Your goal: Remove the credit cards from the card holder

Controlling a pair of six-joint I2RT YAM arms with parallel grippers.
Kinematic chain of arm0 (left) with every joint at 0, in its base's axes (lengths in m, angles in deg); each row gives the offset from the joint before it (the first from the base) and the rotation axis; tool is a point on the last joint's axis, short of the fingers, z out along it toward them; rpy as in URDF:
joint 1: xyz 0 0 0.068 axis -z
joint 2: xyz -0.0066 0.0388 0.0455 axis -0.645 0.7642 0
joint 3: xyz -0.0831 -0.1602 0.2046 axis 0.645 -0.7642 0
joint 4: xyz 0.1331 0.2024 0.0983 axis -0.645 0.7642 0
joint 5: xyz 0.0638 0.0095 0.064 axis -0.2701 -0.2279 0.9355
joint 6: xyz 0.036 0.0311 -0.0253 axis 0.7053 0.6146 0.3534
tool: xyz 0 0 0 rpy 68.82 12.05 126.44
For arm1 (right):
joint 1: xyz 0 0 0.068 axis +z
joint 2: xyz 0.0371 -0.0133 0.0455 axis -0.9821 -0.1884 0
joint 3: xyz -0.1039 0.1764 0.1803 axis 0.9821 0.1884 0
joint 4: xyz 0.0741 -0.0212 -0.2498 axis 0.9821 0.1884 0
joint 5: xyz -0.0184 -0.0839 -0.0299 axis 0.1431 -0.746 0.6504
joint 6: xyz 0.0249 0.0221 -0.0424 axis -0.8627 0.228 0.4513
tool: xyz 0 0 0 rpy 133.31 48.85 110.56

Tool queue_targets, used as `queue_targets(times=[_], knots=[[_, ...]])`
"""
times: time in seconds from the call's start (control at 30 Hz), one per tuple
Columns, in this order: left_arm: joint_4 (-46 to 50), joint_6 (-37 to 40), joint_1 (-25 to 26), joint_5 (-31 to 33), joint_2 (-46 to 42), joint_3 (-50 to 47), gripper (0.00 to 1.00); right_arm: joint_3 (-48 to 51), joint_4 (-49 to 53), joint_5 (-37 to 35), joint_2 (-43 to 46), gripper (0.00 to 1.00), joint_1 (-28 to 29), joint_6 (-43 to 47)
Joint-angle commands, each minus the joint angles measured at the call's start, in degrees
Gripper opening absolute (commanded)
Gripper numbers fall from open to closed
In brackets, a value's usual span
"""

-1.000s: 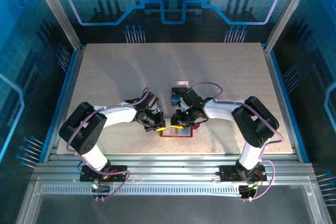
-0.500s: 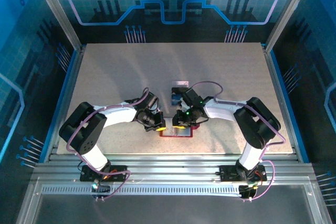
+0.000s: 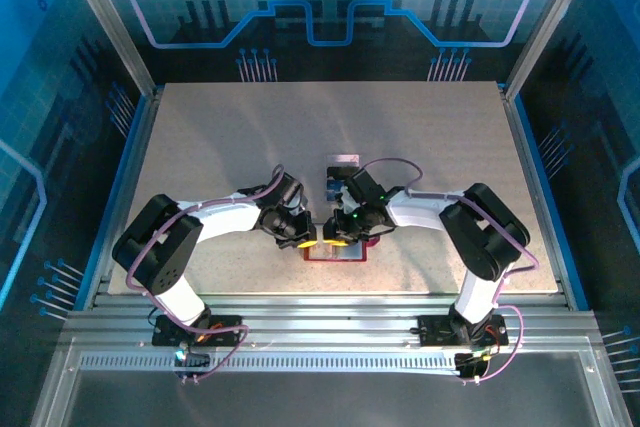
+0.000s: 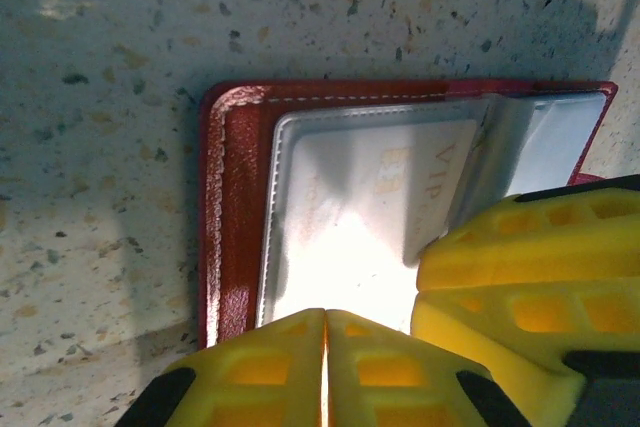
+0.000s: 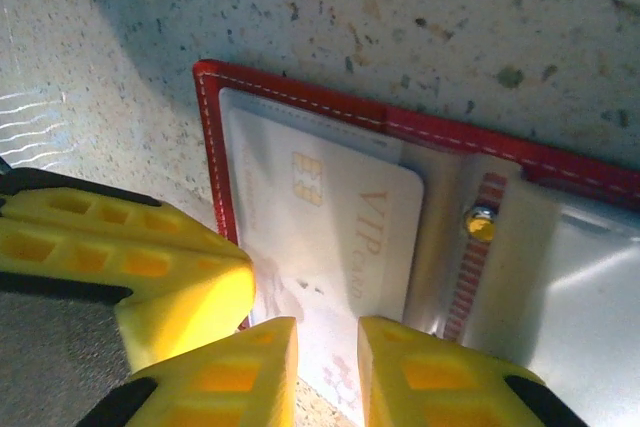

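The red card holder (image 3: pixel 340 256) lies open near the table's front edge, between both grippers. In the left wrist view the card holder (image 4: pixel 235 207) keeps a pale "VIP" card (image 4: pixel 370 187) under its clear pocket. My left gripper (image 4: pixel 323 319) is shut with nothing between its fingers, and its tips rest at the pocket's edge. In the right wrist view the pale card (image 5: pixel 340 217) sticks partly out of the holder (image 5: pixel 300 97). My right gripper (image 5: pixel 328 332) stands narrowly open over the card's free end. A blue card (image 3: pixel 331 184) and a pale card (image 3: pixel 344 160) lie on the table behind the holder.
The two grippers (image 3: pixel 308 237) (image 3: pixel 336 237) are almost touching over the holder. A brass snap (image 5: pixel 481 224) sits on the holder's tab. Speckled tabletop (image 3: pixel 220 147) stretches far to the left, right and back.
My left gripper has stayed in place. The holder and the loose cards have not moved.
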Motion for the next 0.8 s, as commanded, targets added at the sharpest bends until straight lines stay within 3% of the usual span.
queue_targets(times=[0.0, 0.3, 0.77], knots=[[1.7, 0.8, -0.4, 0.7, -0.5, 0.2, 0.09, 0.4, 0.8, 0.1, -1.0, 0.23, 1.2, 0.3], [1.7, 0.9, -0.4, 0.7, 0.6, 0.1, 0.09, -0.5, 6.3, -3.8, -0.1, 0.23, 1.2, 2.8], [1.9, 0.9, -0.4, 1.0, 2.9, -0.8, 0.08, -0.7, 6.7, -4.1, 1.5, 0.24, 1.1, 2.7]])
